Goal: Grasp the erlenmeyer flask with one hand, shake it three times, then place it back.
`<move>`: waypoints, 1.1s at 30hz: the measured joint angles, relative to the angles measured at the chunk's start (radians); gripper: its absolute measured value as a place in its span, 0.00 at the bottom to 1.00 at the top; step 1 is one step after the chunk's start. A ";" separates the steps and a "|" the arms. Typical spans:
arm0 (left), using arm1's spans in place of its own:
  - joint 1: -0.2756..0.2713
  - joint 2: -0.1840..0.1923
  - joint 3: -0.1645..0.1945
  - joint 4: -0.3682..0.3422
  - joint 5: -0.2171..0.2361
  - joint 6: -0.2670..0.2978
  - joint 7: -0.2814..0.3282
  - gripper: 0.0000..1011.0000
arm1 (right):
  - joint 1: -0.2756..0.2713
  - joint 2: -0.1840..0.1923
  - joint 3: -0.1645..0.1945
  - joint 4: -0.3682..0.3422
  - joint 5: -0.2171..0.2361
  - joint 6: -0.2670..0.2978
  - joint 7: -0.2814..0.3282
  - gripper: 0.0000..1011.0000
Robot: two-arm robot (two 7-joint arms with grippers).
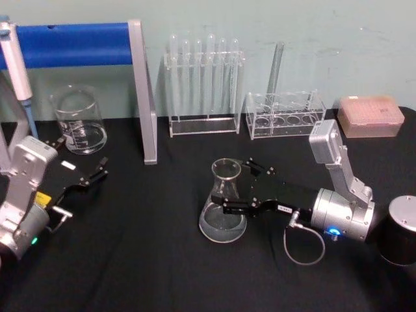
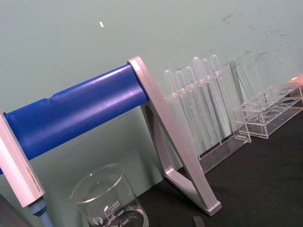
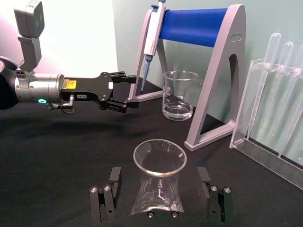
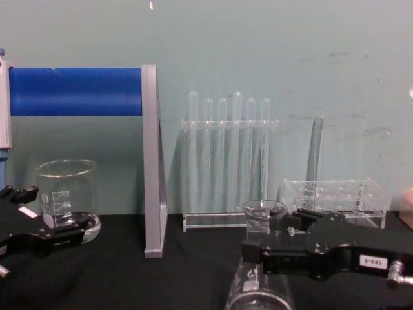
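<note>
The erlenmeyer flask (image 1: 224, 201) stands upright on the black table, clear glass with a wide base and a flared rim. My right gripper (image 1: 238, 187) reaches in from the right and is open, one finger on each side of the flask's neck. In the right wrist view the flask (image 3: 158, 182) sits between the two fingers (image 3: 106, 198) with a gap on either side. The chest view shows the same gripper (image 4: 281, 236) level with the flask (image 4: 258, 284) neck. My left gripper (image 1: 91, 177) hovers open at the far left, holding nothing.
A glass beaker (image 1: 79, 120) stands at the back left under a blue-barred pipette stand (image 1: 140, 91). Behind the flask are a test tube rack (image 1: 205, 84) and a lower clear rack (image 1: 285, 114). A pink tip box (image 1: 370, 116) sits on the right.
</note>
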 joint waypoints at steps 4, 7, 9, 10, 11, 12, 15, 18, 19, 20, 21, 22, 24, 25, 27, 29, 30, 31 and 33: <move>0.000 0.000 0.000 0.000 0.000 0.000 0.000 0.99 | 0.000 0.000 0.000 0.000 0.000 0.000 0.000 0.99; 0.000 0.000 0.000 0.000 0.000 0.000 0.000 0.99 | 0.000 0.000 0.000 0.000 0.000 0.000 -0.001 0.99; 0.000 0.000 0.000 0.000 0.000 0.000 0.000 0.99 | 0.000 0.000 0.000 0.000 0.000 0.000 -0.001 0.99; 0.000 0.000 0.000 0.000 0.000 0.000 0.000 0.99 | 0.000 0.000 0.000 0.000 0.000 0.000 -0.001 0.99; 0.000 0.000 0.000 0.000 0.000 0.000 0.000 0.99 | 0.000 0.000 0.000 0.000 0.000 0.000 -0.001 0.99; 0.000 0.000 0.000 0.000 0.000 0.000 0.000 0.99 | 0.000 0.000 0.000 0.000 0.000 0.000 -0.001 0.99; 0.000 0.000 0.000 0.000 0.000 0.000 0.000 0.99 | 0.000 0.000 0.000 0.000 0.000 0.000 -0.001 0.95; 0.000 0.000 0.000 0.000 0.000 0.000 0.000 0.99 | 0.000 0.000 0.000 0.000 0.000 0.000 -0.001 0.88; 0.000 0.000 0.000 0.000 0.000 0.000 0.000 0.99 | 0.000 0.000 0.000 0.000 0.000 0.000 0.000 0.86; 0.000 0.000 0.000 0.000 0.000 0.000 0.000 0.99 | 0.000 0.000 0.000 0.000 0.000 0.000 -0.001 0.86; 0.000 0.000 0.000 0.000 0.000 0.000 0.000 0.99 | 0.000 0.000 0.000 0.000 0.000 0.000 0.000 0.83; 0.000 0.000 0.000 0.000 0.000 0.000 0.000 0.99 | 0.000 0.000 0.000 0.000 0.000 0.000 0.000 0.79; 0.000 0.000 0.000 0.000 0.000 0.000 0.000 0.99 | 0.000 0.000 0.000 0.000 0.000 0.000 -0.001 0.72; 0.000 0.000 0.000 0.000 0.000 0.000 0.000 0.99 | 0.000 0.000 0.000 0.000 0.000 0.000 0.000 0.70; 0.000 0.000 0.000 0.000 0.000 0.000 0.000 0.99 | 0.000 0.000 0.000 0.000 0.000 0.000 0.000 0.64; 0.000 0.000 0.000 0.000 0.000 0.000 0.000 0.99 | 0.000 0.000 0.000 0.000 0.000 0.000 0.000 0.59; 0.000 0.000 0.000 0.000 0.000 0.000 0.000 0.99 | 0.000 0.000 0.000 0.000 0.000 0.000 0.000 0.54; 0.000 0.000 0.000 0.000 0.000 0.000 0.000 0.99 | 0.000 0.000 0.000 0.000 0.000 0.000 0.000 0.52; 0.000 0.000 0.000 0.000 0.000 0.000 0.000 0.99 | 0.000 0.000 0.000 0.000 0.000 0.000 0.000 0.45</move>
